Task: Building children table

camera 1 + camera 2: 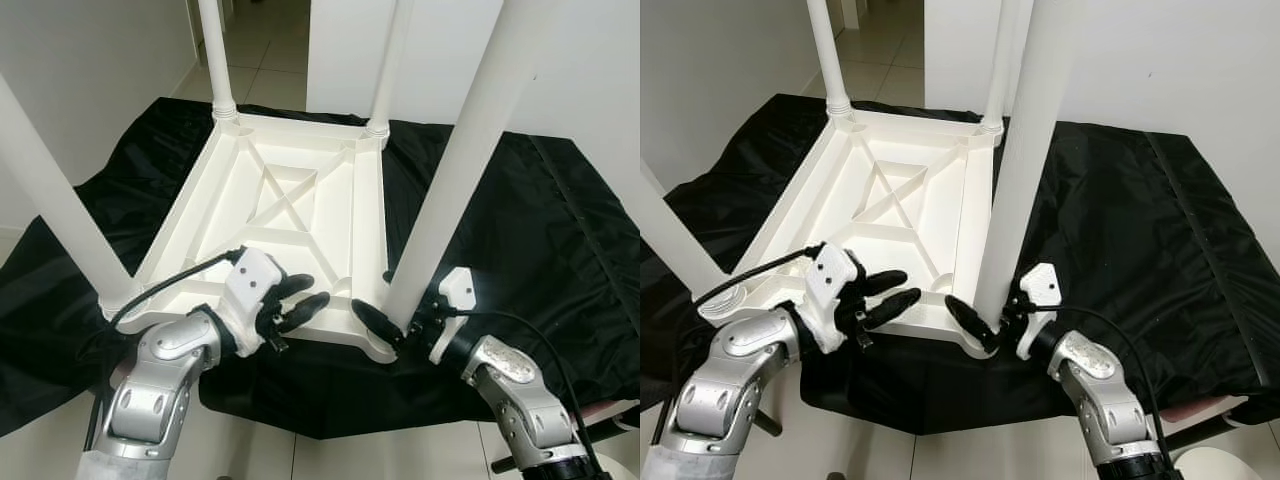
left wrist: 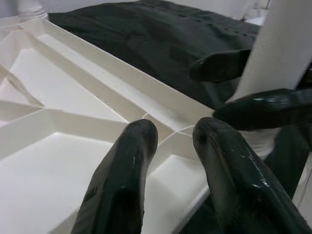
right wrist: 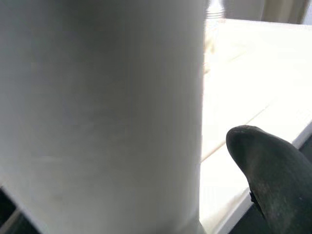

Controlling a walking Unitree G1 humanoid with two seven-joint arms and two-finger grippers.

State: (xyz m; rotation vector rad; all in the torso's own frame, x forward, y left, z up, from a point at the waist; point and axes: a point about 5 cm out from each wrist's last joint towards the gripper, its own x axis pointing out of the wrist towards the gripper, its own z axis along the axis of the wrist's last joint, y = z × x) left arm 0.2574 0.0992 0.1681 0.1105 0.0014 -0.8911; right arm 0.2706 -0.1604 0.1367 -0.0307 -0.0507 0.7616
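Nearest, right gripper (image 1: pixel 392 327) clamped around the base of the near-right leg (image 1: pixel 455 165), at its corner socket; best kept vertical while seating it fully. Left gripper (image 1: pixel 298 303) empty, fingers apart, over the near rim of the upturned tabletop (image 1: pixel 290 200) on black cloth (image 1: pixel 540 220); pressing down there would steady it.

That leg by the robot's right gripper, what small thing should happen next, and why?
Probably the right gripper should twist the near right leg to seat it. Its fingers straddle the leg's base at the corner of the upturned white table, while the left gripper rests open on the near rim, seemingly bracing it.
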